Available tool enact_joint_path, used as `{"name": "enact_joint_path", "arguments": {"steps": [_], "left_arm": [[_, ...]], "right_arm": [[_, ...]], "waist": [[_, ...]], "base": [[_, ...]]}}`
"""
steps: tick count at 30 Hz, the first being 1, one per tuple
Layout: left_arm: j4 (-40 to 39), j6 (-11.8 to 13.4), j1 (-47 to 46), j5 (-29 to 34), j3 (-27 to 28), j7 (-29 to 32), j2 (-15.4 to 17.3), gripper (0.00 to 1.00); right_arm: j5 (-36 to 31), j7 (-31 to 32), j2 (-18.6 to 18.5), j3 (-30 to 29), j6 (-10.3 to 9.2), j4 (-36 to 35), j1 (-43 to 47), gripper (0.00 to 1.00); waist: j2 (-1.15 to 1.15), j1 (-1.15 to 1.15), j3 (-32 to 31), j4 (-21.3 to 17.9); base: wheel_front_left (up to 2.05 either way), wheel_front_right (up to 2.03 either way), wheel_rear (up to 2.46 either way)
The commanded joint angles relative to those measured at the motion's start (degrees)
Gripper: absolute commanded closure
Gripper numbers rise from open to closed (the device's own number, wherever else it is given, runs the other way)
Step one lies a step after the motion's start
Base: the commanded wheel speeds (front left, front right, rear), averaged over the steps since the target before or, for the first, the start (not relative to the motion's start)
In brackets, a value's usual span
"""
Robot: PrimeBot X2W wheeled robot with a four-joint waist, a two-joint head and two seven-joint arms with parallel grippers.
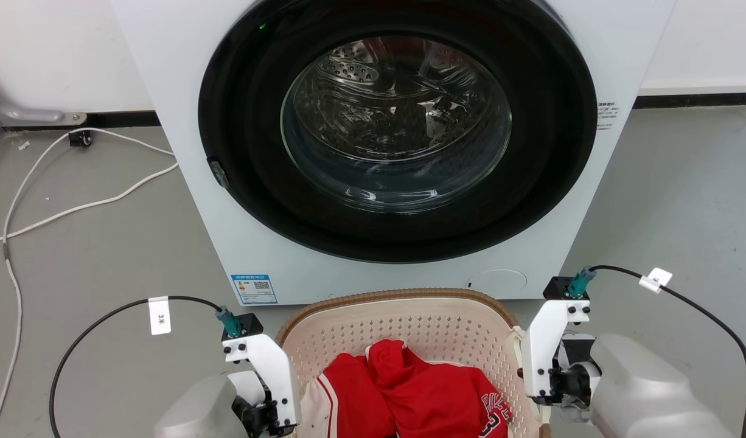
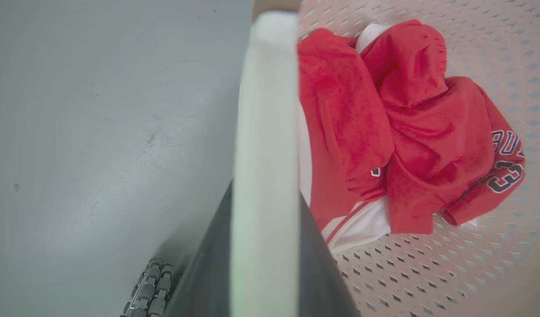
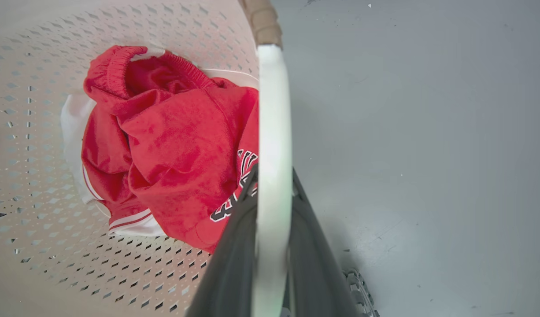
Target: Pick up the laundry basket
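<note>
Basket [image 1: 409,328] — perforated cream plastic, rounded — holds crumpled red jersey [image 1: 421,389].

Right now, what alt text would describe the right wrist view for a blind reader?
Two dark jaws clamp the white handle of a cream laundry basket. A crumpled red jersey lies inside; grey floor lies to the right.

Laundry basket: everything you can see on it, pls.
Laundry basket: cream plastic, diamond-perforated walls and bottom, brown woven-look rim, white side handles. Upright, directly before the washing machine. Holds a crumpled red-and-white jersey. Left tool and right tool are each closed around a handle. Lifted or not: cannot tell.
</note>
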Motion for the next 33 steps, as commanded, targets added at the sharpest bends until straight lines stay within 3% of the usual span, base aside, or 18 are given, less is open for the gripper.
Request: {"name": "enact_joint_path", "arguments": {"steps": [1,33], "left_arm": [[-0.8,-0.7,0.3,-0.2,-0.2,0.1,-1.5,1.00],[-0.7,-0.1,0.8,-1.4,-0.7,0.1,-1.2,1.00]], "right_arm": [[0.0,-0.2,1.9,-0.3,0.83,-0.8,0.3,1.00],[-1.0,-0.8,2.6,-2.3,0.83,-0.8,0.5,1.00]], "waist": [[0.00,0.00,0.0,0.0],[0.00,0.00,0.0,-0.1]], "base": [[0.00,0.00,0.00],[0.00,0.00,0.00]]}}
